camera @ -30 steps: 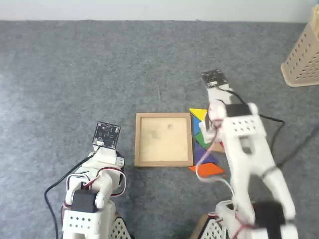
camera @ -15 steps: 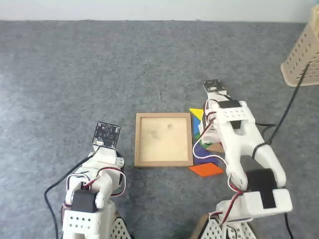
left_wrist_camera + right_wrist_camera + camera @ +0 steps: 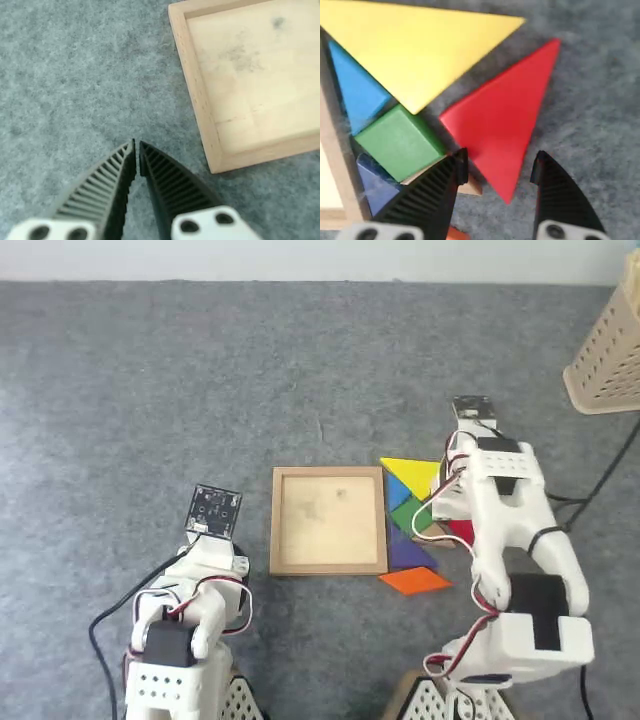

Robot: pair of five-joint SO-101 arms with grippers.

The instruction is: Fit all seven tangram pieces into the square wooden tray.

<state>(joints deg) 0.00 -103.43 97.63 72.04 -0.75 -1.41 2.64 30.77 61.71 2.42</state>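
**Left gripper** [image 3: 136,145]: lower left of the high view. Its fingers were all but closed and gripped nothing, and it sat above the grey carpet [image 3: 150,390] near a tray corner. You could leave it parked.

**Square wooden tray** [image 3: 278,520]: centre of the frame, flat on the carpet, with no piece in it yet.

**Tangram pieces**: clustered against the tray's right rim.
- yellow triangle [image 3: 415,473], uppermost
- blue triangle [image 3: 398,485]
- green square [image 3: 420,515]
- purple piece [image 3: 405,552]
- orange piece [image 3: 415,580], lowest
- red triangle [image 3: 502,125], outermost

**Right gripper** [image 3: 501,157]: right of centre, with its jaws spread wide astride the red triangle's narrow end.
- As I judged it, your step was to pick up the red triangle.
- You needed to come down further along its body, not at the point.
- You needed to close squarely on its straight edges.
- You needed to lift clear of the green square before crossing to the tray.

**Basket** [image 3: 610,350]: upper right edge.

**Writing**: I could read none on the tray or the pieces.
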